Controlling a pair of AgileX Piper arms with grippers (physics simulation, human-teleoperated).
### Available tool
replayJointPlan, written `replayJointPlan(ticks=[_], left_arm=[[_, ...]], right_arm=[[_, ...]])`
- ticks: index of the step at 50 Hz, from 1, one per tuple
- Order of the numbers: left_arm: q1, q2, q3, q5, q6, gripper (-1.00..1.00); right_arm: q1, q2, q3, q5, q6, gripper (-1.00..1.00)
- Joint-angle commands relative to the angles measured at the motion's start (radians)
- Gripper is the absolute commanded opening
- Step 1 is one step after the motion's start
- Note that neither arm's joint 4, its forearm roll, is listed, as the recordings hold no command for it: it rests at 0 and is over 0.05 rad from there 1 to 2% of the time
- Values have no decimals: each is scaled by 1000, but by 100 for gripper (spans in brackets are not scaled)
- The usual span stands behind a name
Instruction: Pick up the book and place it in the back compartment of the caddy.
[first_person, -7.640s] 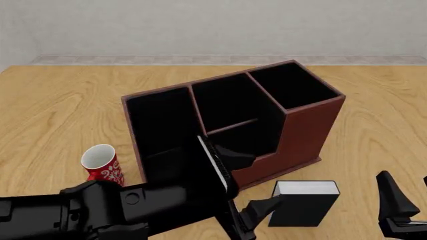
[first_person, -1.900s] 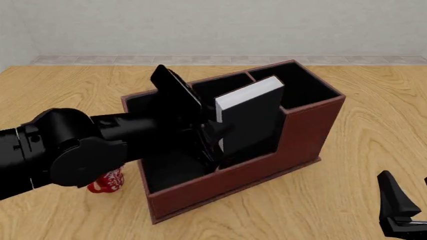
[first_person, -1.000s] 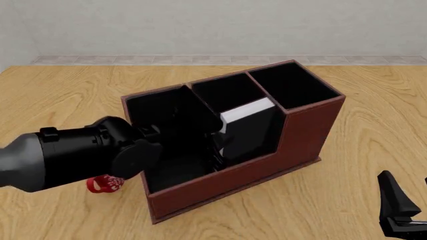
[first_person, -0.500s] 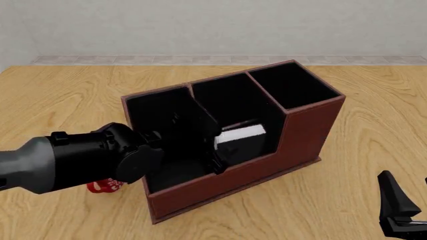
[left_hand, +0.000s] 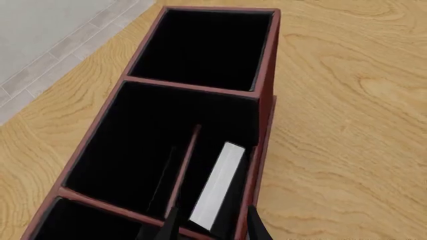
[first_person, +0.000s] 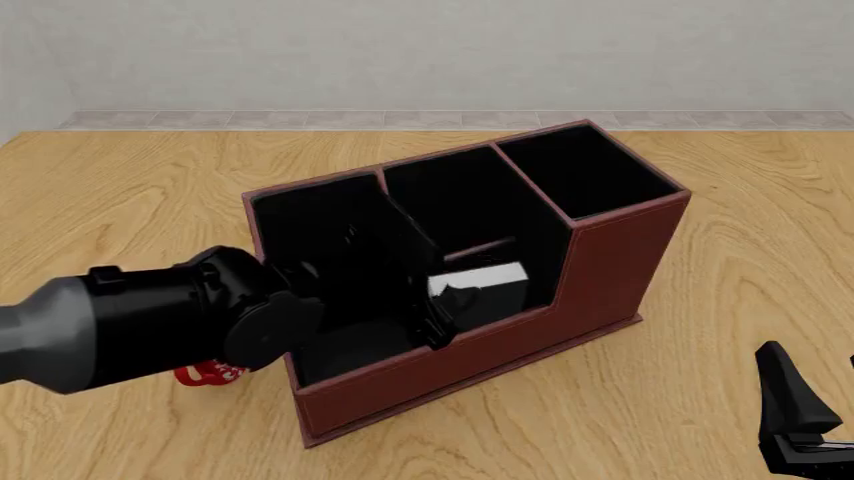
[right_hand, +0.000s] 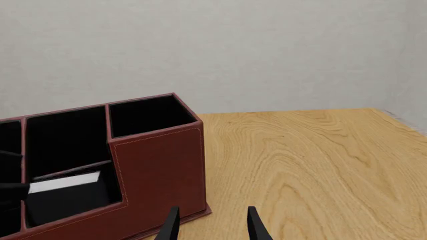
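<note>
The reddish-brown caddy (first_person: 607, 265) stands mid-table, its black interior split into three sections. The book (first_person: 478, 277) stands inside the back compartment (first_person: 539, 272), with only its white page edges and a strip of black cover showing. In the left wrist view the book (left_hand: 217, 187) sits between the low cross partition and the stepped wall of the caddy (left_hand: 263, 100). My left gripper (first_person: 447, 305) reaches into that cell, and the left gripper (left_hand: 212, 227) is open, its fingers spread wider than the book. My right gripper (right_hand: 210, 222) is open, away from the caddy (right_hand: 157, 165), at the front right (first_person: 794, 420).
A red-and-white mug (first_person: 200, 374) stands left of the caddy, mostly hidden under my left arm. The two outer sections of the caddy hold nothing. Bare wooden table lies to the right and beyond, up to a grey wall.
The book has settled a little lower in the cell in the last half second. The right arm has stayed still.
</note>
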Motion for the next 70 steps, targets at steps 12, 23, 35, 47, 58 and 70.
replayJointPlan(ticks=[12,23,35,47,58,70], left_arm=[[-14,-65,47,-4,3,100],[-15,-132,109,-27,-14,100],[-12,-214,165,-26,2,100],[12,-288,238,-51,4,100],[0,-393,278,-19,7,100],[25,-514,337,4,5,100]], right_arm=[[1,0,0,0,0,100],[1,0,0,0,1,100],[0,1,0,0,0,100],[0,2,0,0,-1,100],[-2,3,0,0,0,100],[-1,2,0,0,-1,100]])
